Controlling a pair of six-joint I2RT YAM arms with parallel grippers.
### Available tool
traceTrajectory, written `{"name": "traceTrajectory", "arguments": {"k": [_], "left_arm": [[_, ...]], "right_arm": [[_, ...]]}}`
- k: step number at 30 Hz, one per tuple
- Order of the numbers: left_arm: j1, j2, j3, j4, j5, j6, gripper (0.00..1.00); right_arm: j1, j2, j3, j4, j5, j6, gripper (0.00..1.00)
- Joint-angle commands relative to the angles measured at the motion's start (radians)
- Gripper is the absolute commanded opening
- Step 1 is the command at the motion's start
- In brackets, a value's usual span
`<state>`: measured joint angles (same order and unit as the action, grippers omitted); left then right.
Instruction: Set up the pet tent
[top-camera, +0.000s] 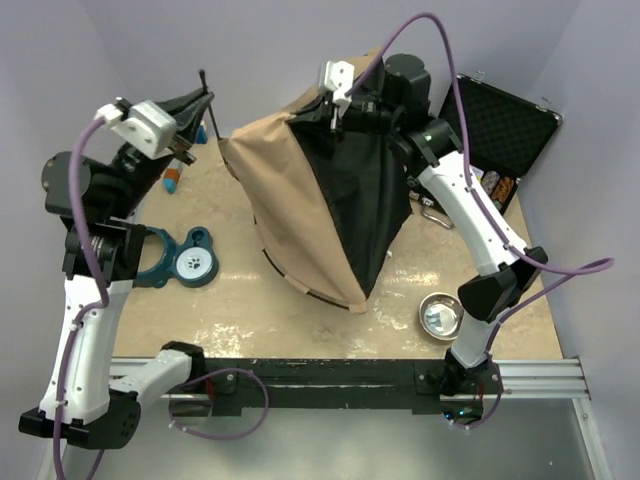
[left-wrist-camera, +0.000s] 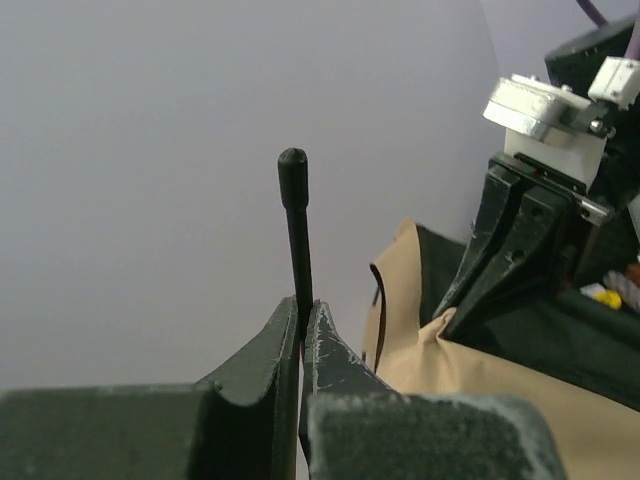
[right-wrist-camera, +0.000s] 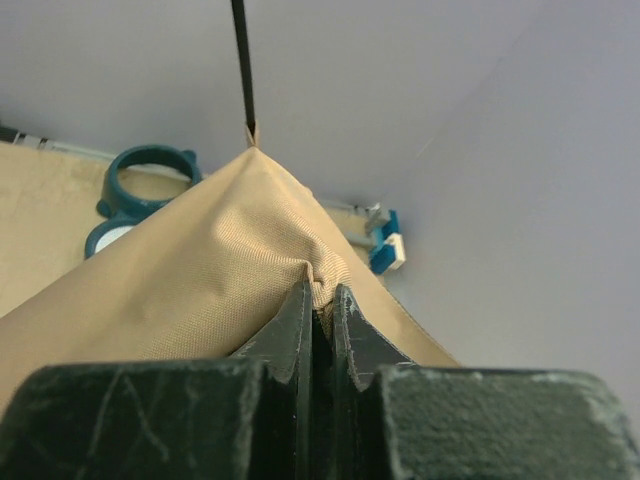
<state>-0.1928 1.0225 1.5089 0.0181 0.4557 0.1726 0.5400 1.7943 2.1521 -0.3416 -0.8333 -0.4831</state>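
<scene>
Here, in the top view, we see the pet tent (top-camera: 300, 190) near the middle of the table (top-camera: 240, 320), its tan outer fabric toward the left and its black lining facing right. The right gripper (top-camera: 333, 112) sits at the tent's far upper edge, its fingers together on the fabric there. The left gripper (top-camera: 205, 100) is over the far left of the table, just beside the tent's left corner, clamped on a thin dark pole (top-camera: 203, 80) that sticks up past it. A teal ring-shaped piece (top-camera: 185, 262) lies on the near left. A metal bowl (top-camera: 440, 315) lies on the near right, and an open black case (top-camera: 505, 125) is at the far right.

From the left wrist we see both fingers (left-wrist-camera: 270, 360) pressed together on the pole (left-wrist-camera: 295, 220), whose rounded tip stands above them against the wall. The tent's tan fabric (left-wrist-camera: 440, 370) lies to the right, with the right gripper (left-wrist-camera: 470, 300) coming down onto it.

From the right wrist we see the fingers (right-wrist-camera: 290, 320) closed tight, pinching a small fold of the tan fabric (right-wrist-camera: 200, 280). Beyond the pinch the fabric rises to a pointed corner, and the pole (right-wrist-camera: 242, 70) comes out of that corner and runs upward. The teal piece (right-wrist-camera: 150, 165) shows past the fabric on the left, and a small blue and white item (right-wrist-camera: 388, 250) shows on the right.
</scene>
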Motion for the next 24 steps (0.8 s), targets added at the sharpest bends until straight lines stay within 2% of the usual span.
{"name": "traceTrajectory", "arguments": {"k": [1, 3, 7, 8, 11, 12, 16, 20, 24], "left_arm": [[-0.048, -0.001, -0.041, -0.257, 0.021, 0.142, 0.0], [-0.051, 0.017, -0.036, -0.321, 0.076, 0.175, 0.0], [-0.051, 0.048, -0.021, -0.408, 0.164, 0.191, 0.0], [-0.053, 0.048, -0.024, -0.415, 0.164, 0.188, 0.0], [-0.053, 0.051, -0.018, -0.435, 0.126, 0.176, 0.0], [-0.053, 0.054, -0.015, -0.448, 0.12, 0.176, 0.0], [-0.053, 0.076, 0.007, -0.469, 0.107, 0.143, 0.0], [-0.06, 0.082, 0.005, -0.463, 0.127, 0.125, 0.0], [-0.079, 0.085, 0.007, -0.463, 0.121, 0.116, 0.0]], "right_arm": [[0.026, -0.047, -0.102, -0.025, -0.035, -0.101, 0.0], [0.038, -0.064, -0.136, -0.033, -0.056, -0.115, 0.0], [0.041, -0.062, -0.132, -0.161, -0.069, -0.201, 0.0], [0.04, -0.067, -0.133, -0.187, -0.067, -0.206, 0.07], [0.034, -0.099, -0.155, -0.234, -0.029, -0.192, 0.55], [0.028, -0.119, -0.172, -0.231, -0.02, -0.171, 0.64], [-0.047, -0.255, -0.328, -0.036, -0.021, 0.022, 0.83], [-0.069, -0.328, -0.42, 0.099, -0.02, 0.17, 0.86], [-0.064, -0.32, -0.478, 0.298, -0.006, 0.463, 0.87]]}}
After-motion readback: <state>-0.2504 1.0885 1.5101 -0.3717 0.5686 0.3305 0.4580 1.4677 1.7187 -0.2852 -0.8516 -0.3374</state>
